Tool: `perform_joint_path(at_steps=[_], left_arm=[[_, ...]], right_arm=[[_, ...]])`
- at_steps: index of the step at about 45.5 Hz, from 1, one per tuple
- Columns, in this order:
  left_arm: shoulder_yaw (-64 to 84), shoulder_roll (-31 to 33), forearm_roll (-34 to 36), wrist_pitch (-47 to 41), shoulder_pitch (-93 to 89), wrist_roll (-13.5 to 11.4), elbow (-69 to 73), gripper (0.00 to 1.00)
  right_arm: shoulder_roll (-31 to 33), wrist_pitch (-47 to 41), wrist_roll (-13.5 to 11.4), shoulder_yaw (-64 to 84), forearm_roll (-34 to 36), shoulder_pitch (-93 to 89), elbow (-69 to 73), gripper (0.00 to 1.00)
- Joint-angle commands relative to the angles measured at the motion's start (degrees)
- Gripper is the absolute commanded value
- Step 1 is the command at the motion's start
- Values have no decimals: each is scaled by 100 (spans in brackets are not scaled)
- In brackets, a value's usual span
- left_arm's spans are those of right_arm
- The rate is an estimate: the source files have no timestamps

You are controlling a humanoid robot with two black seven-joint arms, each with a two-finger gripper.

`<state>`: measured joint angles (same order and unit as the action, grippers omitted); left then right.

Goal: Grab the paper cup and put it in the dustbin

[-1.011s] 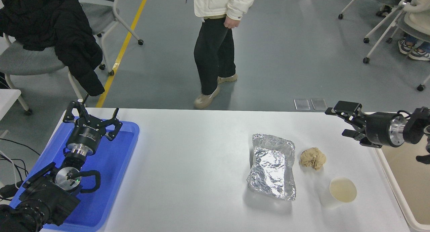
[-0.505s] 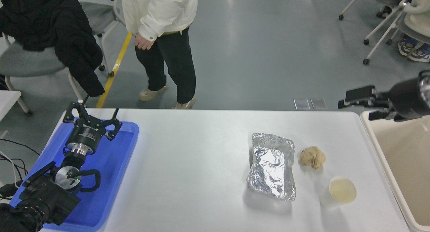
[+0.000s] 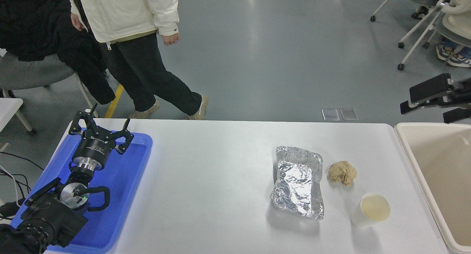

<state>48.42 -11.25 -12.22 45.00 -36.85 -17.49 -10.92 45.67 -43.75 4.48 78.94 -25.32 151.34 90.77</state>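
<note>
Right gripper (image 3: 430, 99): enters at the right edge, raised above the far end of the dustbin (image 3: 412, 156) and beyond the worktop's far right corner. Its flat black fingers (image 3: 429, 88) stand apart with nothing between them; the arm behind them is cut off by the frame edge.

Dustbin: a cream-beige tub with a thick rounded rim, set against the right end of the white worktop (image 3: 220, 180) and only partly in frame.

Paper cup (image 3: 371, 211): stands upright near the front right of the worktop, well apart from the right gripper, with its cream-coloured inside facing up. It lies between the dustbin rim and the crinkled foil tray (image 3: 298, 181), touching neither.

Tan paper ball (image 3: 342, 172): just beyond the cup and beside the far right part of the foil tray.

Left gripper (image 3: 100, 131): parked at the lower left over the blue tray (image 3: 125, 188), which sits at the worktop's left end. Its fingers are spread and hold nothing.

Background: a person (image 3: 132, 44) in a white jacket and dark trousers walks on the grey floor beyond the far left of the worktop, next to a chair (image 3: 29, 68) draped with a black coat. More wheeled chairs stand at the upper right.
</note>
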Motion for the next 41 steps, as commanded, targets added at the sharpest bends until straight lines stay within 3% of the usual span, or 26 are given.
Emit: perform_joint_path(at_steps=[1, 41], left_arm=[[0, 0, 0, 0, 2, 0, -6, 100], [0, 0, 0, 0, 2, -9, 3, 100]], right_arm=[[-58, -125, 1, 95, -17, 247, 37, 100], [-5, -125, 1, 139, -34, -26, 46, 100]])
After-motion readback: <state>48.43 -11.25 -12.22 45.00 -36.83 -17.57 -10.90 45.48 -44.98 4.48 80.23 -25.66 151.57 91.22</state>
